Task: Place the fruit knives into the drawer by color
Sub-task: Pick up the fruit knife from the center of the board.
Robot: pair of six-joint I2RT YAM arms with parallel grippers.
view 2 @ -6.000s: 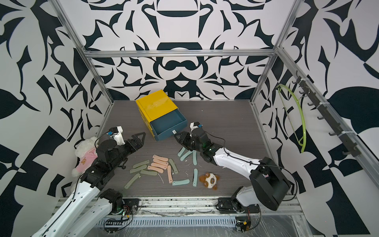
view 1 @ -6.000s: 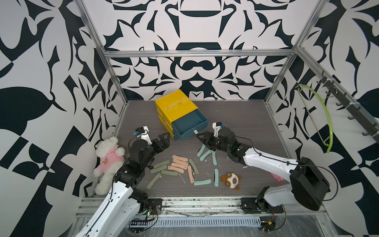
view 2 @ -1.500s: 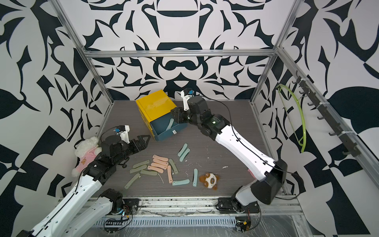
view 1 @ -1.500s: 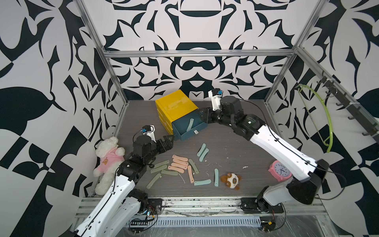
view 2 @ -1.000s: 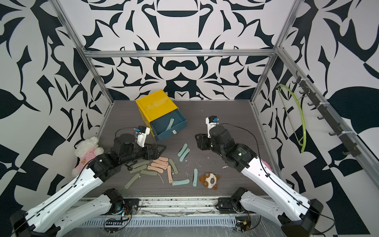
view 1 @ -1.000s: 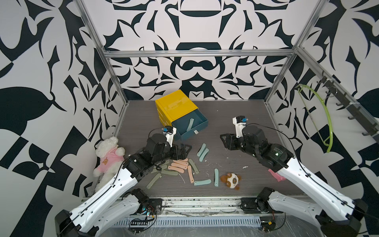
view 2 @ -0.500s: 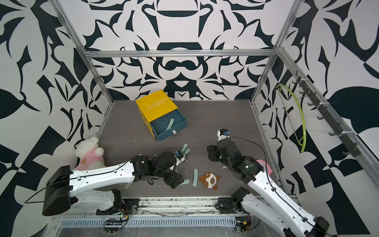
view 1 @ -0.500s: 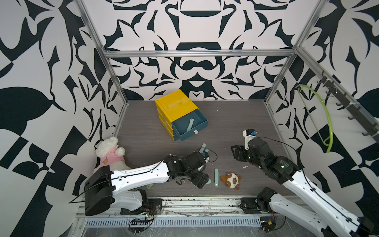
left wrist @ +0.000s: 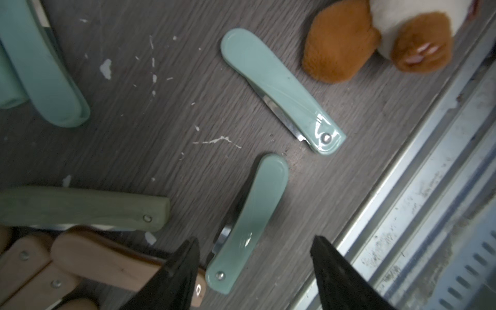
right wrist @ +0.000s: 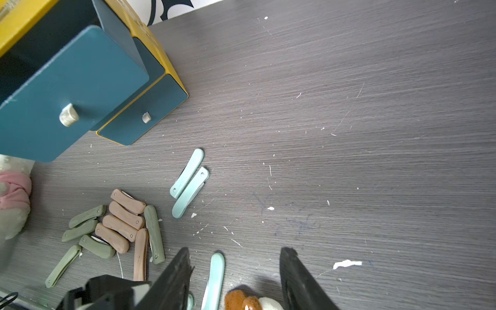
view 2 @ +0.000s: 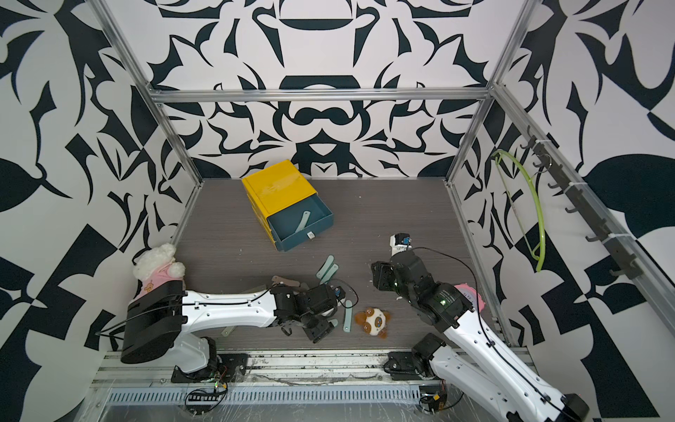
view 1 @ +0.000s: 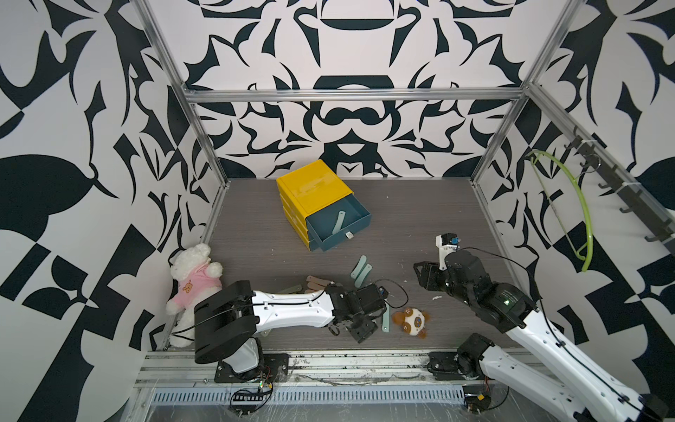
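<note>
The left gripper (left wrist: 254, 240), jaws half-open, straddles without gripping a teal fruit knife (left wrist: 249, 212) on the tabletop (left wrist: 128, 150); the right gripper (right wrist: 236, 249) hovers parted and empty — one teal knife (view 1: 338, 222) lies in the pulled-out top drawer (view 1: 330, 239).

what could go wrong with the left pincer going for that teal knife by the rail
1. The left pincer straddles the teal knife, but one finger sits over a peach knife; closing may drag that along too.
2. The teal knife lies flat near the front rail, so the grip could be shallow and slip.
</note>
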